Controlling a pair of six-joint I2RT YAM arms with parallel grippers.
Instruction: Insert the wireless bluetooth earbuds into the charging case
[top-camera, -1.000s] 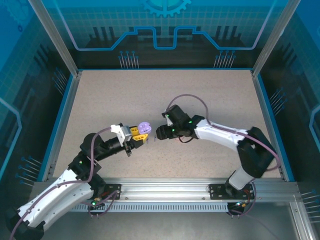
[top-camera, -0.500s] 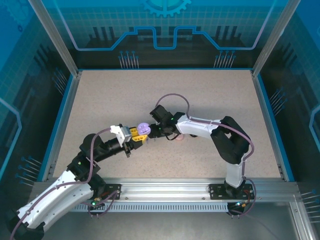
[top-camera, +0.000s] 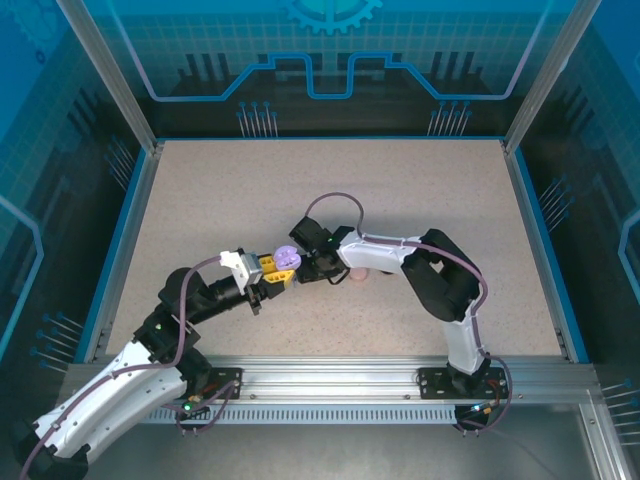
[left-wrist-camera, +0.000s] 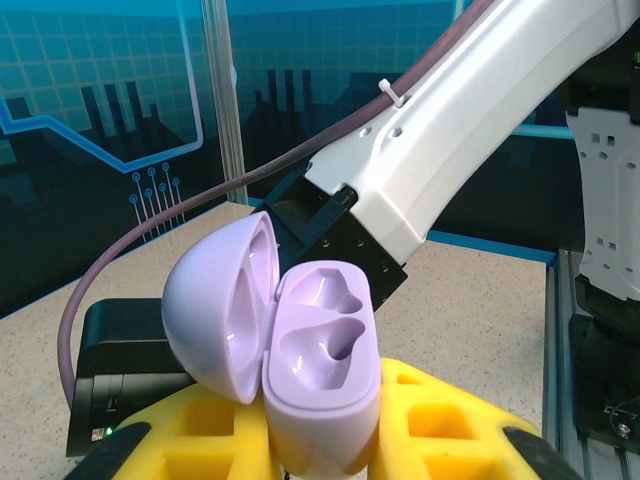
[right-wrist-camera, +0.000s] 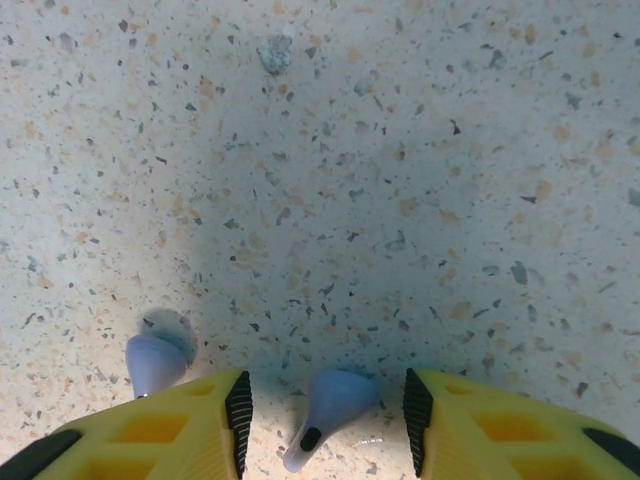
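Got the left arm slanting up from its base toward mid-bench, wrist level, left hand clamped tight on the open lilac charging case. Got the right arm folded sharp at the elbow, forearm reaching left, right hand aimed down at the bench, fingers apart, parked just beside the left one.

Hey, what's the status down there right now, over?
Left jaws shut on open lilac charging case, both wells empty. Right jaws open astride one lilac earbud on the table. Second earbud just outside them. Right arm close behind case.
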